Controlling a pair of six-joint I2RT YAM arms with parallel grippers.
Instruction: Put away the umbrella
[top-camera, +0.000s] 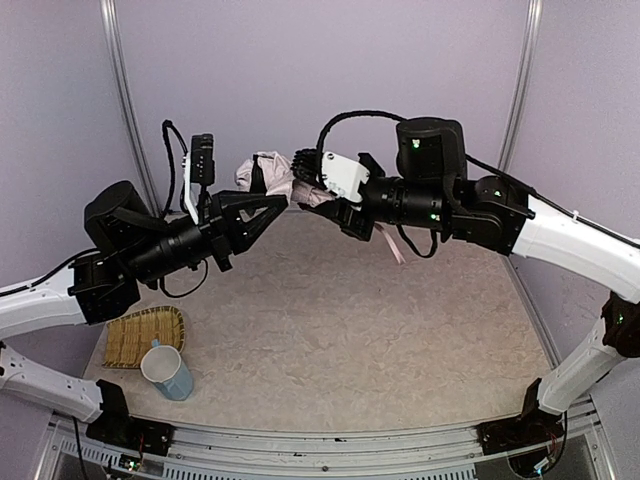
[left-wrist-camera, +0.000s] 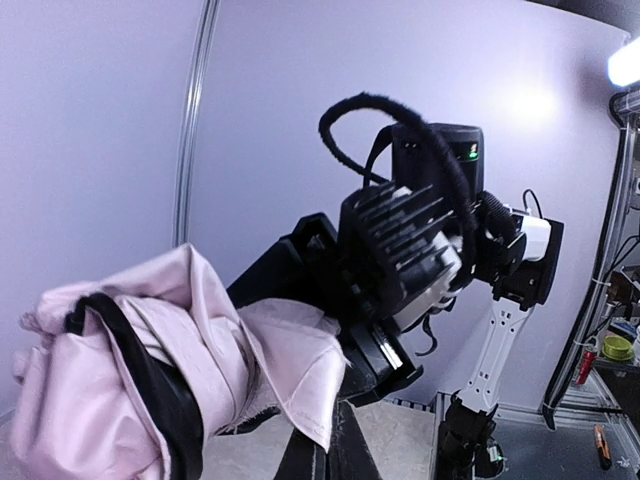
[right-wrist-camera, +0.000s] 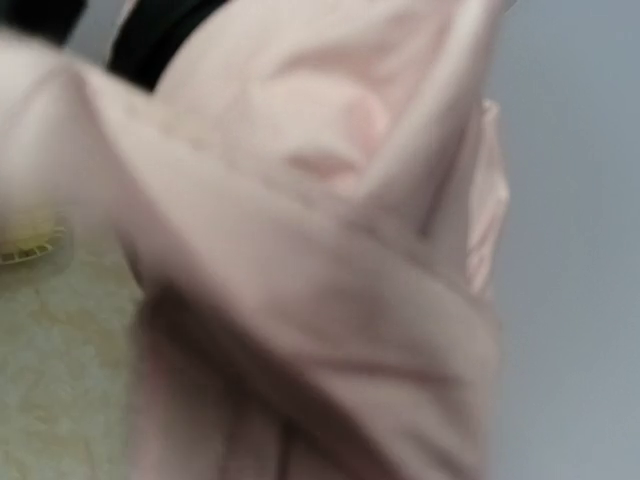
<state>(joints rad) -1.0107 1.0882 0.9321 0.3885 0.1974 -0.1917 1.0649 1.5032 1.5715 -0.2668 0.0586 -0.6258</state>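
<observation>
Nearest to the arm bases, on the left side of the table (top-camera: 340, 330), stands a pale blue mug (top-camera: 168, 372). Just behind it, and touching it or almost so, lies a flat woven tray (top-camera: 140, 335) of straw colour.

Further back, both arms reach inward and meet high above the far part of the table. The left gripper (top-camera: 280, 203) points to the right, and its fingers come together to a narrow point on the pale pink fabric, so they are pinching the umbrella (top-camera: 265, 170). In the left wrist view the bunched fabric fills the lower left corner, with a black band running through the folds, and it hides only a little of these fingers.

The right gripper (top-camera: 330, 205) points to the left, facing the left one, and its fingers are closed on the other end of the same bundle. The right wrist view is blurred and almost covered by pink cloth, so the fingers themselves cannot be seen there.

The umbrella is thus held in the air between the two grippers, folded and crumpled, well above the table and touching nothing else. A thin pink strap (top-camera: 392, 243) hangs down loose under the right arm.

Behind everything stands a plain lilac wall (top-camera: 300, 70).
</observation>
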